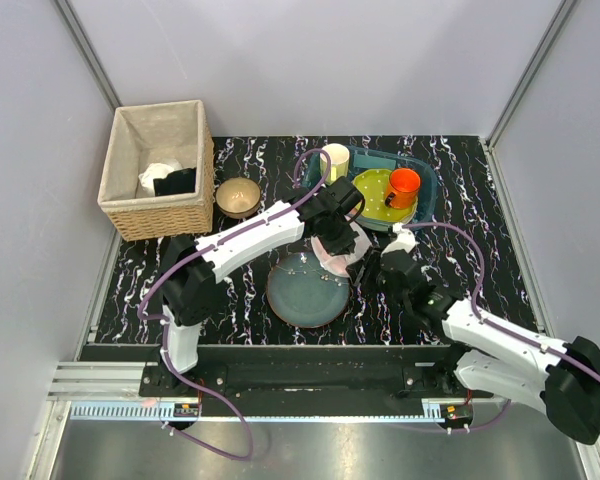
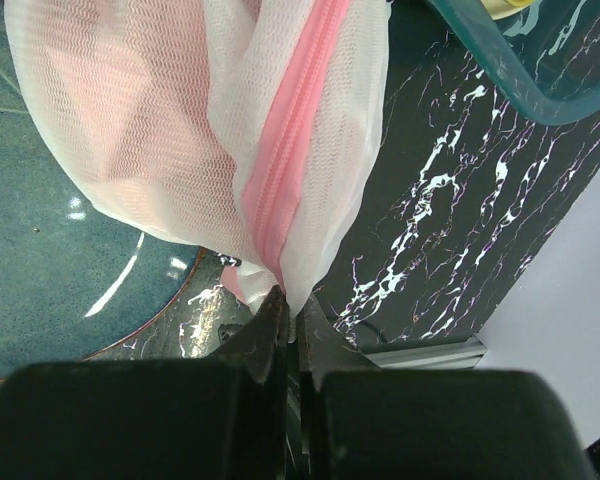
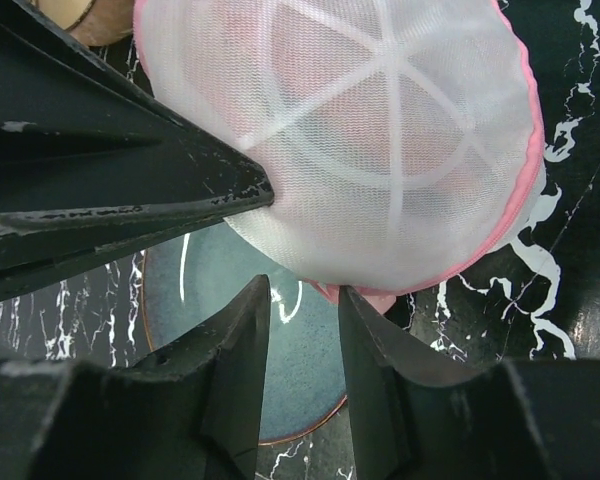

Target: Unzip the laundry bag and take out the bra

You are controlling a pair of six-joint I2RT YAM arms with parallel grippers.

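My left gripper [image 2: 290, 305] pinches the laundry bag [image 2: 160, 130] at its pink zip [image 2: 292, 150]; I see the right gripper [image 3: 302, 300] half open just beside it.

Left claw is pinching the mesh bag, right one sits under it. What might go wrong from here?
The left claw pinches only a thin fold of the round white mesh laundry bag beside its pink zip trim; a pull may slip it free. The right claw, open at the bag's lower rim, may catch mesh instead of the zip pull, which I cannot make out.
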